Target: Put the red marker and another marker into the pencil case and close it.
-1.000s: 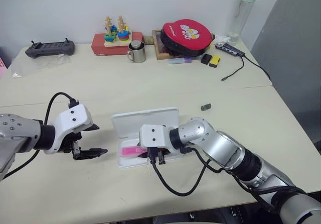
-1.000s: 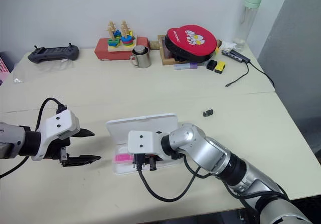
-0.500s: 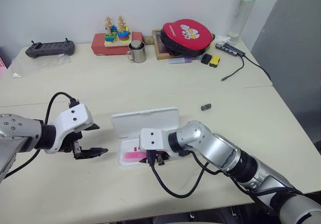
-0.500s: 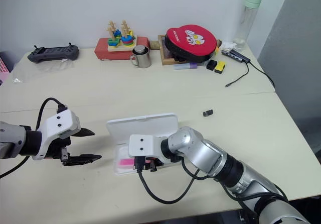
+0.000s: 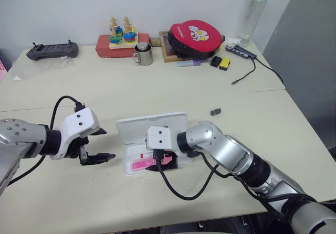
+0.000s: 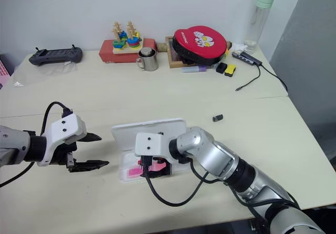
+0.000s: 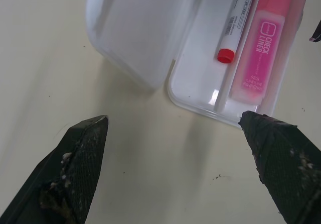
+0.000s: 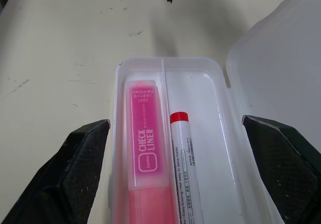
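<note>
pencil case lying open near the front middle of the bench, lid folded back flat on the far side of the tray. inside the tray, pink highlighter and red marker resting side by side and parallel, the highlighter in the narrow compartment along the front wall, a thin divider rib between the two, red end of the marker toward the tray's left end. right claw poised directly above the tray, fingers spread wide on either side of the case, released and grasping nothing, clear of both markers. left claw hovering just above the bench to the left of the case, apart from it, pointing toward its left end, fingers spread wide and empty. small dark cap-like piece lying on the bench to the right of the case, well apart from it. along the far edge of the bench: black controller at the left, red box carrying a coloured stacking toy, metal mug, round red case propped on a wooden frame, purple marker in front of it, yellow and black block, usb hub with trailing cable, clear bottle with green cap at the far right.
</note>
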